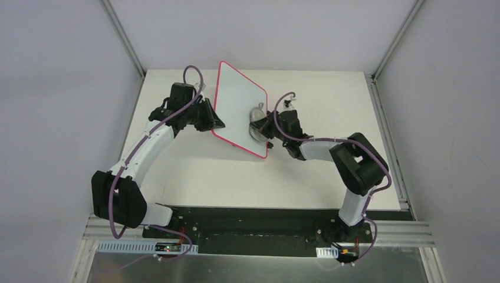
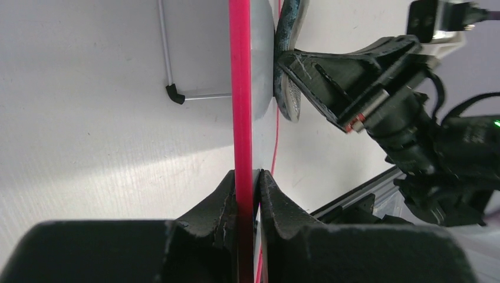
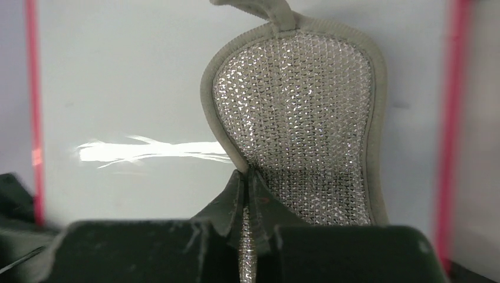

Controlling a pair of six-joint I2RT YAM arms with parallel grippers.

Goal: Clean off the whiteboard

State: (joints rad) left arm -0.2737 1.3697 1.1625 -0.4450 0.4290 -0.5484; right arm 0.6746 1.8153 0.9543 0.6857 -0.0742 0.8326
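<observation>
The whiteboard (image 1: 236, 103), white with a thin pink-red frame, stands tilted on its edge over the far middle of the table. My left gripper (image 1: 213, 124) is shut on its left edge; in the left wrist view the jaws (image 2: 247, 177) clamp the pink frame (image 2: 240, 88). My right gripper (image 1: 263, 127) is shut on a silver mesh pad (image 1: 257, 118) with a grey rim, held flat against the board's face. In the right wrist view the pad (image 3: 301, 118) lies on the board (image 3: 130, 88) above the gripper (image 3: 247, 177). No writing shows on the board there.
The white table (image 1: 194, 171) is enclosed by white walls with metal corner posts (image 1: 124, 35). A black base plate and an aluminium rail (image 1: 259, 233) run along the near edge. The right arm's elbow (image 1: 359, 162) stands at the right.
</observation>
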